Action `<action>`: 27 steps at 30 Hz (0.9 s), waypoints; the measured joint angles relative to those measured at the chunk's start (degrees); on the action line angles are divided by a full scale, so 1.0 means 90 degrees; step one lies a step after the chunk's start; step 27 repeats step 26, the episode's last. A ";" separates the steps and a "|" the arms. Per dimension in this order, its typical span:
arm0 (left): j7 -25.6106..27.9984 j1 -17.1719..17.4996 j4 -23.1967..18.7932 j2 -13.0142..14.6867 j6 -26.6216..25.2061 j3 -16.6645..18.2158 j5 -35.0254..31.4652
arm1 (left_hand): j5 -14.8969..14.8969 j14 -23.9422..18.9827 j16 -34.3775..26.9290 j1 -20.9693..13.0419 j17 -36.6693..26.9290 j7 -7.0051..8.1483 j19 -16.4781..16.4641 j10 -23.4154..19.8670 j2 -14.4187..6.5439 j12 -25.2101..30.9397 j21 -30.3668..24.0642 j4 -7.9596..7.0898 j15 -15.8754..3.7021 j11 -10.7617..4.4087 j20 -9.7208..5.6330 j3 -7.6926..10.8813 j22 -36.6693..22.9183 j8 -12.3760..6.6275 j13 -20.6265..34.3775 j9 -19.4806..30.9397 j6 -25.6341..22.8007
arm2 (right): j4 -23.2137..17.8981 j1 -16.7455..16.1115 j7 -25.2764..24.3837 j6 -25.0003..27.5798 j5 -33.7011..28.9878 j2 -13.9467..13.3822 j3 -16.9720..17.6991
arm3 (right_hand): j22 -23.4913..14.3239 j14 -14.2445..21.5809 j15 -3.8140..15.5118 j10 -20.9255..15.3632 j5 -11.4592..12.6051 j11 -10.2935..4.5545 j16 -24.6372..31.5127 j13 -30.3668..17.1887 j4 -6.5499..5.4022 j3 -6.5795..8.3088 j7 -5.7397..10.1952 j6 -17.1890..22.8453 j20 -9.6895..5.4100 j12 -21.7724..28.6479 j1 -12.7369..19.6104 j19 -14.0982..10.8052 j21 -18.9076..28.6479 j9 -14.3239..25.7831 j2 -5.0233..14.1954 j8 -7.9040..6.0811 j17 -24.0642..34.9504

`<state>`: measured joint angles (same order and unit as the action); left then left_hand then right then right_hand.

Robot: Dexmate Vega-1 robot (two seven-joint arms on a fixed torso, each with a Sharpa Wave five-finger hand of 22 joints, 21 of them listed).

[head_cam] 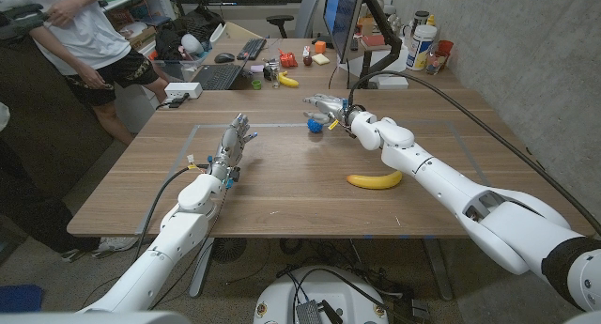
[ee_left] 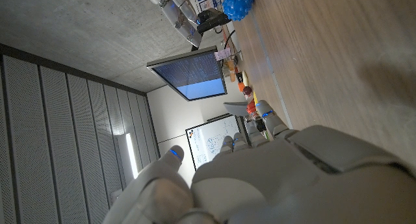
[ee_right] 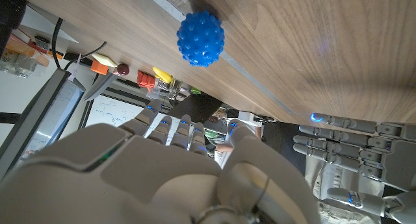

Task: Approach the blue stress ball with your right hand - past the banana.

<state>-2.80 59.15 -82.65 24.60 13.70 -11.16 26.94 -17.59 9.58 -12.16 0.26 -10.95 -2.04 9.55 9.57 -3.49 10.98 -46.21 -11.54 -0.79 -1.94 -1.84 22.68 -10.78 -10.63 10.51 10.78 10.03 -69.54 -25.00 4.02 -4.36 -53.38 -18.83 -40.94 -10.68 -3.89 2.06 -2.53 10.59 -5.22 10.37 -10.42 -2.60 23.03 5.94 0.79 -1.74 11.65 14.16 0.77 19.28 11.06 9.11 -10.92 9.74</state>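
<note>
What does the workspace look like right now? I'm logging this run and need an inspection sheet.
Surface: wooden table, with a taped rectangle outline.
Job's things: blue ball near the far tape line; banana lies nearer the robot, under the right arm.
Clutter: nothing seen inside the tape.
Hands: right hand is past the banana, over the ball, fingers apart, holding nothing; left hand waits apart from both things, fingers extended, holding nothing.
Cables: a black cable runs along the right side; another trails by the left arm.
Surroundings: a desk behind with keyboard, monitor and small items; a person at far left.
</note>
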 measured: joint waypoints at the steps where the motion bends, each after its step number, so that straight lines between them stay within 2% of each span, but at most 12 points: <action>1: 0.0000 0.0000 -0.0002 0.0000 -0.0004 0.0000 0.0000 | 0.0000 0.0000 0.0000 0.0000 0.0000 0.0000 0.0000 0.0000 0.0000 0.0000 0.0000 0.0000 0.0000 0.0000 0.0000 0.0000 0.0000 0.0000 0.0000 0.0000 0.0000 | 0.0007 0.0004 0.0000 -0.0001 -0.0005 0.0001 -0.0006 | 0.0000 0.0000 0.0000 0.0000 0.0000 0.0000 0.0000 0.0000 0.0000 0.0000 0.0000 0.0000 0.0000 0.0000 0.0000 0.0000 0.0000 0.0000 0.0000 0.0000 0.0000; 11: -0.0010 0.0010 -0.0030 0.0012 -0.0027 0.0000 0.0000 | 0.0000 0.0000 0.0000 0.0000 0.0000 0.0000 0.0000 0.0000 0.0000 0.0000 0.0000 0.0000 0.0000 0.0000 0.0000 0.0000 0.0000 0.0000 0.0000 0.0000 0.0000 | 0.0099 0.0058 -0.0001 -0.0006 -0.0038 0.0049 -0.0090 | 0.0000 0.0000 0.0000 0.0023 0.0000 0.0023 0.0000 0.0000 0.0003 0.0003 0.0000 0.0001 -0.0001 0.0000 0.0072 -0.0093 0.0000 0.0000 0.0019 0.0000 0.0000; 14: -0.0016 0.0010 -0.0030 0.0012 -0.0034 0.0000 0.0009 | 0.0000 0.0000 0.0000 0.0000 0.0000 0.0000 0.0000 0.0000 0.0000 0.0000 0.0000 0.0000 0.0000 0.0000 0.0000 0.0000 0.0000 0.0000 0.0000 0.0000 0.0000 | 0.0128 0.0074 -0.0001 -0.0006 -0.0038 0.0063 -0.0111 | 0.0000 0.0000 0.0000 0.0023 0.0001 0.0023 0.0000 0.0000 0.0014 0.0056 -0.0035 -0.0034 -0.0041 0.0000 0.0117 -0.0133 0.0000 0.0000 0.0053 0.0000 0.0000; 27: -0.0073 -0.0017 0.0042 0.0021 -0.0037 0.0061 0.0049 | 0.0000 0.0000 0.0000 0.0000 0.0000 0.0000 0.0000 0.0000 0.0000 0.0000 0.0000 0.0000 0.0000 0.0000 0.0000 0.0000 0.0000 0.0000 0.0000 0.0000 0.0000 | 0.0297 0.0176 -0.0046 -0.0018 -0.0145 0.0147 -0.0225 | 0.0033 0.0000 0.0000 0.0058 0.0001 0.0058 0.0000 0.0000 0.0261 0.0303 -0.0070 -0.0068 -0.0012 0.0000 0.0520 -0.0172 -0.0024 -0.0010 0.0172 0.0000 -0.0016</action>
